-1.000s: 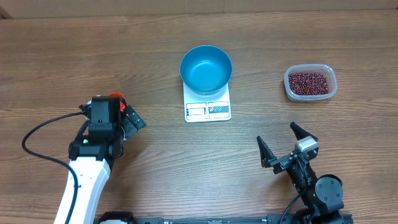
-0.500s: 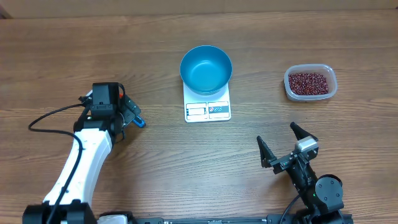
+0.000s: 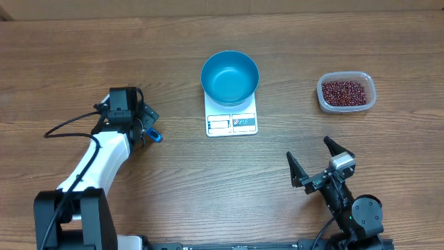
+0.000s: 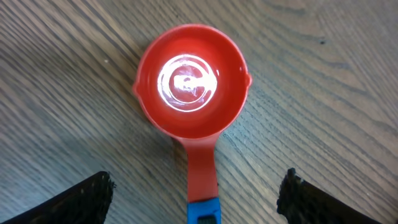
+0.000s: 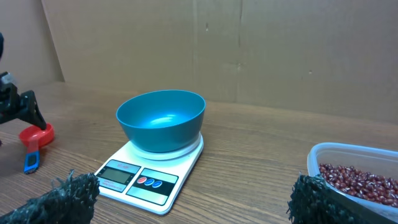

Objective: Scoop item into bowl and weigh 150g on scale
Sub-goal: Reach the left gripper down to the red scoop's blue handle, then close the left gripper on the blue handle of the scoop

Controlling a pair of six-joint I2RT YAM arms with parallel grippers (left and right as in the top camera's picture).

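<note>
**Red scoop pickup: square up on the handle, then close**

Left tool (image 4: 196,196) hung directly over the scoop (image 4: 189,87), jaws wide and straddling the handle (image 4: 201,171), neither finger touching it. The scoop lay flat on the counter (image 3: 312,42), cup up and empty, well left of the scale (image 3: 232,123). The step in hand looked like the grasp.

Best approach, as a judgement:
- Grip the handle mid-length, not the cup rim.
- Drop low enough that the fingers got under the handle's edges, since a thin flat handle could skate out.
- Close evenly to keep the cup level.

Right tool (image 3: 309,151) sat parked near the front edge, jaws fully apart, holding nothing. The bowl (image 3: 229,76) sat empty on the scale. All the beans (image 3: 345,91) were in the clear tub (image 3: 371,97) at far right, well apart from the scoop, so a long carry lay ahead.
</note>
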